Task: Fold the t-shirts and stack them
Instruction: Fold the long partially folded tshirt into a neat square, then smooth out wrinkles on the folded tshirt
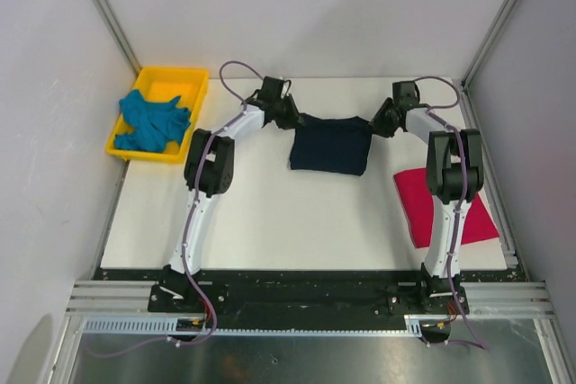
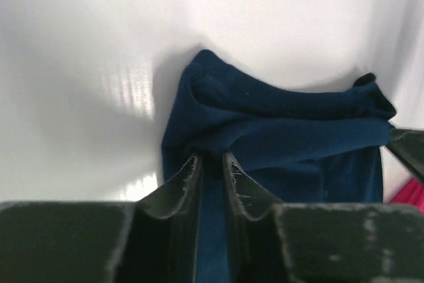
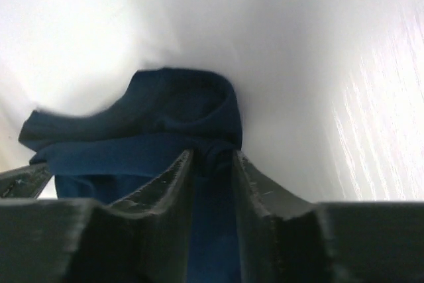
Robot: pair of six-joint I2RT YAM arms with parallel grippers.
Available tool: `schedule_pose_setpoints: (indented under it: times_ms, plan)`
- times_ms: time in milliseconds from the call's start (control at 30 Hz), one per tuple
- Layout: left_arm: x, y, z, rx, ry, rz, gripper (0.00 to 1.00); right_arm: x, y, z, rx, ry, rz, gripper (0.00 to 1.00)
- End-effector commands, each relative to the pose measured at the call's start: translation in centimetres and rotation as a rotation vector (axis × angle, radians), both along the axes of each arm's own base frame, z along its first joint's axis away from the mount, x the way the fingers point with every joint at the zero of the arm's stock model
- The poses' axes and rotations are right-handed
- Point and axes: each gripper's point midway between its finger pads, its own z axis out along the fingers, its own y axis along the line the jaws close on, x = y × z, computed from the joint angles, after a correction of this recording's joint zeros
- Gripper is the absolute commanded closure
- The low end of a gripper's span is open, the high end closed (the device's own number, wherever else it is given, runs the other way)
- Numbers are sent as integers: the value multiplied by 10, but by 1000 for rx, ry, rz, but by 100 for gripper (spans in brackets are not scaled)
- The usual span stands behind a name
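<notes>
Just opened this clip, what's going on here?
The left gripper and right gripper each pinch a far corner of the navy t-shirt, the rest of it lying folded on the table. The pink t-shirt lies flat near the table's right edge. The teal t-shirt sits bunched in the yellow tray. Nothing is stacked yet.

You have a yellow plastic tray (image 1: 180, 85) at the far left corner of the white worktop (image 1: 297, 222), its outer side at the left edge. White panels (image 1: 306, 15) enclose the back and both sides. A black strip (image 1: 306, 283) and aluminium rails (image 1: 315, 310) run along the near edge.
</notes>
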Motion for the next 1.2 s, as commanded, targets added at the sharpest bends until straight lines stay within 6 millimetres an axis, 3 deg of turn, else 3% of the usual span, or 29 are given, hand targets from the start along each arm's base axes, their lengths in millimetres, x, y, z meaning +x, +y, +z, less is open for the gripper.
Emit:
schedule_pose_setpoints:
  times_ms: [0, 133, 233, 300, 433, 633, 767, 1000, 1167]
  plan:
    - [27, 12, 56, -53, -118, 7, 67, 32, -4, 43, -61, -92, 38, 56]
    - [34, 34, 98, -49, -196, 31, 31, 32, -8, 83, -95, -130, 37, 41]
    - [21, 40, 118, -49, -215, 24, 26, 15, -4, 96, -117, -122, 39, 41]
    - [7, 42, 122, -40, -212, 13, 28, -2, 3, 97, -112, -117, 48, 43]
    - [-26, 42, 108, -29, -148, -8, 45, -36, 17, 81, -83, -72, 73, 48]
    - [-80, 30, 64, -4, -28, -47, 61, -55, 54, 59, -84, -48, 157, 54]
    - [-94, 18, 39, -1, 19, -75, 66, -59, 77, 31, -107, -11, 198, 55]
    - [-123, 16, 5, 27, 95, -87, 70, -85, 87, -27, -172, 133, 240, 58]
    - [-152, 26, 0, 54, 131, -48, 75, -114, 96, -33, -241, 161, 285, 58]
